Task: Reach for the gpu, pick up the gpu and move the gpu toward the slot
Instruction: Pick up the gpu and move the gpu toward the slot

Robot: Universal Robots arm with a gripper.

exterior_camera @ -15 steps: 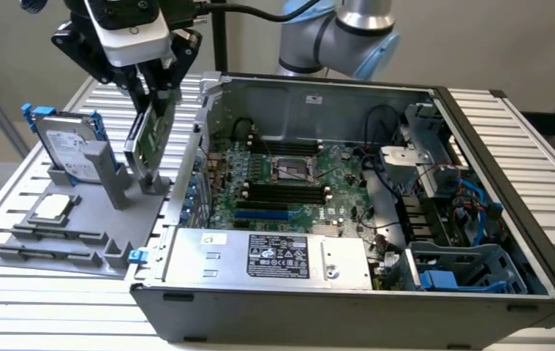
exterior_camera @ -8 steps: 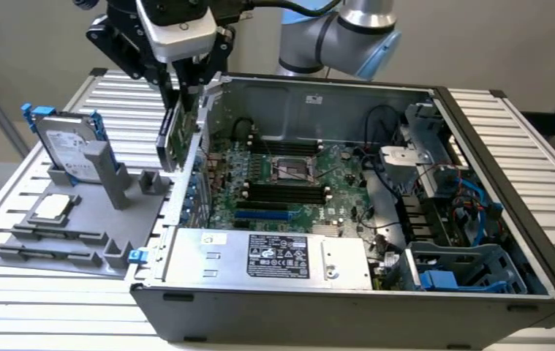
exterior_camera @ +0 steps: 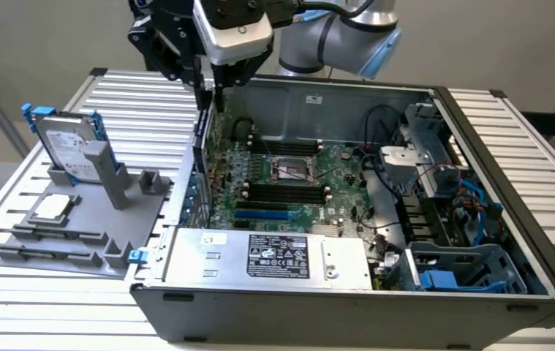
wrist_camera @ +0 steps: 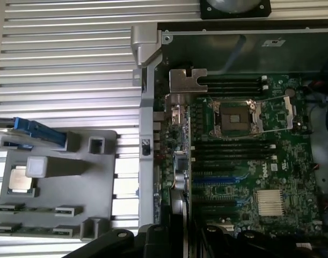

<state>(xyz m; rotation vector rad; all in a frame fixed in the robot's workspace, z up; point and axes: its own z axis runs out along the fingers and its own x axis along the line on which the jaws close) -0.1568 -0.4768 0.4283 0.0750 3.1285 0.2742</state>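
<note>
We see the ribbed silver metal bench [exterior_camera: 511,139] carrying the open grey computer case [exterior_camera: 355,307], its green motherboard [exterior_camera: 287,183] exposed mid-frame. At left sits the grey holder tray [exterior_camera: 82,234] with the silver hard drive [exterior_camera: 63,146]. At upper centre-left, the black tool [exterior_camera: 210,91] pinches the gpu [wrist_camera: 177,161], a thin dark card with silver bracket, edge-on above the case's left wall.
</note>
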